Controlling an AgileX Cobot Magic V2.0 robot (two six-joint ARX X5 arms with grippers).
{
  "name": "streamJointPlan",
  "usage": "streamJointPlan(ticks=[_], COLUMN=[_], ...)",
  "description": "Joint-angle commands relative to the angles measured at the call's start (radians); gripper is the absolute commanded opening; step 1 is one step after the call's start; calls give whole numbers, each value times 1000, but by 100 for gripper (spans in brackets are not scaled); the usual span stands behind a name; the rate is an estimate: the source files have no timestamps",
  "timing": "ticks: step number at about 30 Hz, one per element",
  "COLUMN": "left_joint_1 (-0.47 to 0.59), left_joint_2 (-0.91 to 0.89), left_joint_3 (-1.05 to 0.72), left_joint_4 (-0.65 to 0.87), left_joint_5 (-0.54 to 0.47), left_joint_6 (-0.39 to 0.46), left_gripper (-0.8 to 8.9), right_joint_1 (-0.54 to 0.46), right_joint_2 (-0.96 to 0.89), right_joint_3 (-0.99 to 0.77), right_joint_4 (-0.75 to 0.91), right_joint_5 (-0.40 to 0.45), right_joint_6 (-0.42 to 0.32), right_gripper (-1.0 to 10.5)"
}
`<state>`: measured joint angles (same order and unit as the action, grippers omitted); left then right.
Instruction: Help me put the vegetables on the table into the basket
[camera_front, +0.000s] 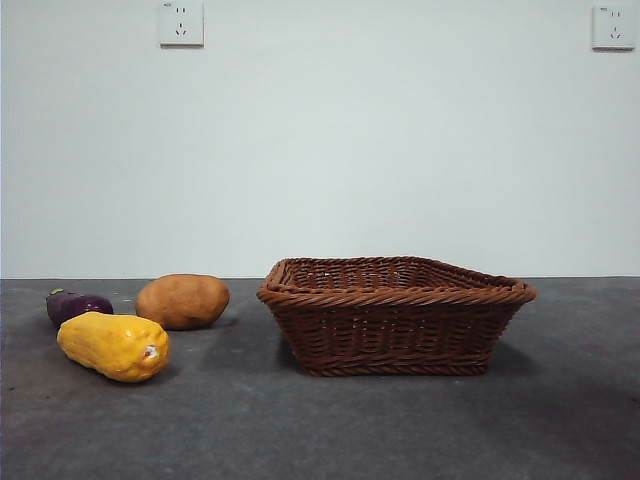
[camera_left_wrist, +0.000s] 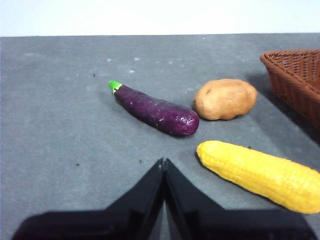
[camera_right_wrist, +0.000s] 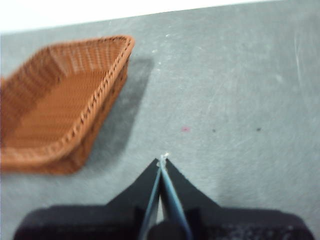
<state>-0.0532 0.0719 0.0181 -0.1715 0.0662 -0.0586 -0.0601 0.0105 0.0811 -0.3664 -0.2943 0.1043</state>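
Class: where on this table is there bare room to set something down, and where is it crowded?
Bare table lies in front of the basket and to its right. In the right wrist view the basket's floor looks empty. Crowded: the eggplant, potato and yellow vegetable cluster left of the basket.

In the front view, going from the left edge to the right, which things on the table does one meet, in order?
Dark purple eggplant → bumpy yellow oblong vegetable → brown oval potato → wide reddish-brown woven wicker basket.
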Motion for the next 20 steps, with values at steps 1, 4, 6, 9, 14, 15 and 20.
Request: streamJointPlan(ticks=[1, 4, 6, 9, 14, 15, 20], left_joint_1=[2, 2, 2, 2, 2, 2, 2], left_joint_2=[0, 0, 0, 13, 112, 140, 267], left_joint_3=[-8, 9, 54, 156, 345, 383, 533], left_joint_4=[7, -5, -58, -149, -178, -193, -311], left_joint_5=[47, 116, 127, 128, 177, 180, 280], left_joint_6=[-60, -105, -132, -132, -156, -155, -104], left_gripper=[-4, -6, -6, -6, -6, -6, -6], right_joint_1=[0, 0, 1, 1, 1, 1, 1], right_joint_2=[-2, -2, -1, 10, 151, 192, 346], right_joint_3=[-7, 9, 47, 142, 346, 388, 567], right_joint_4=[18, 23, 23, 24, -65, -100, -269], right_joint_5=[-5, -31, -31, -19, -69, -93, -168], right_joint_6=[89, 178, 192, 218, 204, 185, 45], right_gripper=[-3, -9, -11, -11, -11, -11, -11])
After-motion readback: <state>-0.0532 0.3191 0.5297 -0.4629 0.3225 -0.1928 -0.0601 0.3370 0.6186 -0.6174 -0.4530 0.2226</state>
